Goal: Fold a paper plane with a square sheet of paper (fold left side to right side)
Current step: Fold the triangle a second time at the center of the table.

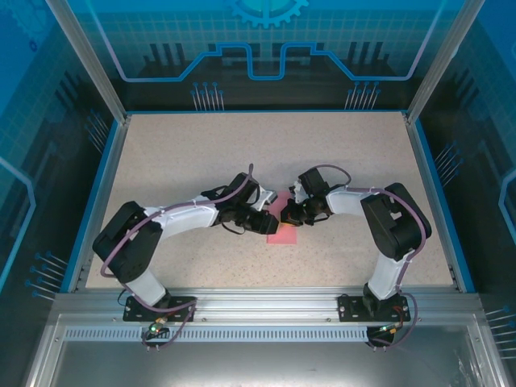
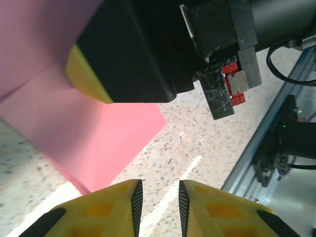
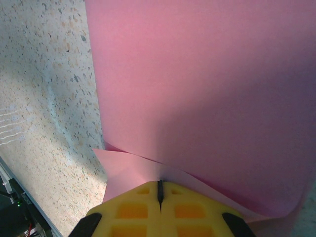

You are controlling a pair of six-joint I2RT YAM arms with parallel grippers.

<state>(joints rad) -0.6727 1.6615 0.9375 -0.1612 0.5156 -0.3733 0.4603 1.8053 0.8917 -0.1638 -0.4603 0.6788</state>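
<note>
The pink sheet of paper [image 1: 282,232] lies on the speckled worktop [image 1: 201,161] near its middle, a little toward 6 o'clock, and both arms reach in to meet over it. In the overhead view the left gripper [image 1: 272,219] sits at the sheet's 9 to 10 o'clock edge and the right gripper [image 1: 289,215] at its 3 o'clock edge, the two tips close together. The left wrist view shows the left gripper [image 2: 160,202] with its yellow jaws a narrow gap apart. Bare worktop shows through the gap and nothing is held. The paper [image 2: 98,133] spreads toward 10 o'clock from them, its corner pointing toward 3 o'clock, and the black-and-yellow right gripper [image 2: 98,74] hangs over it at 12 o'clock. In the right wrist view the right gripper [image 3: 160,197] has its jaws pressed together at the paper's [image 3: 197,89] near edge, where a second layer peeks out underneath. Whether a layer is pinched between them cannot be told.
</note>
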